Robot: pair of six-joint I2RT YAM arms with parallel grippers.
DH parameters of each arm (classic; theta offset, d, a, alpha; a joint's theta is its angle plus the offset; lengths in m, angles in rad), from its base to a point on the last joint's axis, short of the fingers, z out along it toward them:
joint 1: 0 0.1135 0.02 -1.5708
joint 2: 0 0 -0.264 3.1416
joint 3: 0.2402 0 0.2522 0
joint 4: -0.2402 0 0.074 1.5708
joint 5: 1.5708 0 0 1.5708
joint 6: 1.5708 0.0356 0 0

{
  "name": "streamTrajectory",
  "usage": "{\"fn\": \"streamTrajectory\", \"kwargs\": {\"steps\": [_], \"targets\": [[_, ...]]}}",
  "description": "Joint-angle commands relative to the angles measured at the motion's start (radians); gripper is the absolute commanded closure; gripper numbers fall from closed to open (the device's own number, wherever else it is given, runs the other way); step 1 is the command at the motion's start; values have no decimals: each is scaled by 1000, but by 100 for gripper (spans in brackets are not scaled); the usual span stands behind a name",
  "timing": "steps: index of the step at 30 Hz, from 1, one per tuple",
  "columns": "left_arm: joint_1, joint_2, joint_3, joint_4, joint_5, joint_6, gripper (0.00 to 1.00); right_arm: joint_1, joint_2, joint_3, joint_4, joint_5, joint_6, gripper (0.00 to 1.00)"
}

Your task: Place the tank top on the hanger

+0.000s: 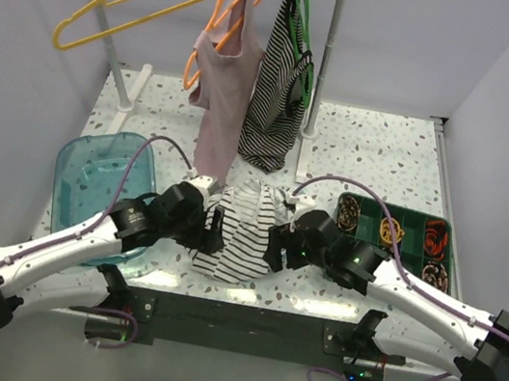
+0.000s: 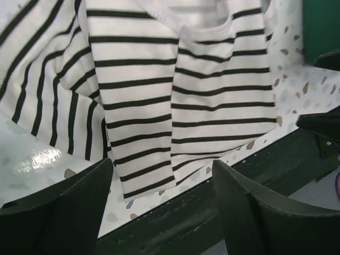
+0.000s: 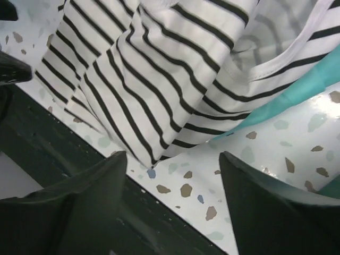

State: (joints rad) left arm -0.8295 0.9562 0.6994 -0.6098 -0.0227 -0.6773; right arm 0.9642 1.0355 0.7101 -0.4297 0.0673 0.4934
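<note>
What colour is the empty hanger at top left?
Yellow, thin plastic hanger; clearest in the top external view.

The top external camera sits high behind the arm bases, looking down and forward across the whole terrazzo table (image 1: 380, 143) to the clothes rack (image 1: 331, 57) at 12 o'clock. Each wrist camera looks out past its own fingers, which fill the frame's 6 o'clock: left gripper (image 2: 162, 167), right gripper (image 3: 172, 156). Both wrist cameras sit very near the cloth. All three views share the tank top (image 1: 245, 233) at the table's 6 o'clock edge.
</note>
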Motion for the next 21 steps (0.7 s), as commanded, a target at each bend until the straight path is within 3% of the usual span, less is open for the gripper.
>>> {"fn": "streamTrajectory", "kwargs": {"steps": [1,4,7,11,15,18,21], "targets": [[6,-21,147,62,-118,1,23,1,-20,69,8,176,24,23],[12,58,218,85,-196,19,34,-36,35,104,-7,269,16,25],[36,153,244,171,-183,47,45,-157,118,118,49,152,-1,27],[44,348,314,303,-134,100,47,-243,178,146,118,120,-19,28],[47,522,451,291,-115,143,54,-291,210,146,154,115,-21,28],[53,624,505,298,-126,145,70,-311,209,126,172,112,-13,28],[62,711,548,283,-126,134,77,-321,195,104,181,109,-10,28]]}}
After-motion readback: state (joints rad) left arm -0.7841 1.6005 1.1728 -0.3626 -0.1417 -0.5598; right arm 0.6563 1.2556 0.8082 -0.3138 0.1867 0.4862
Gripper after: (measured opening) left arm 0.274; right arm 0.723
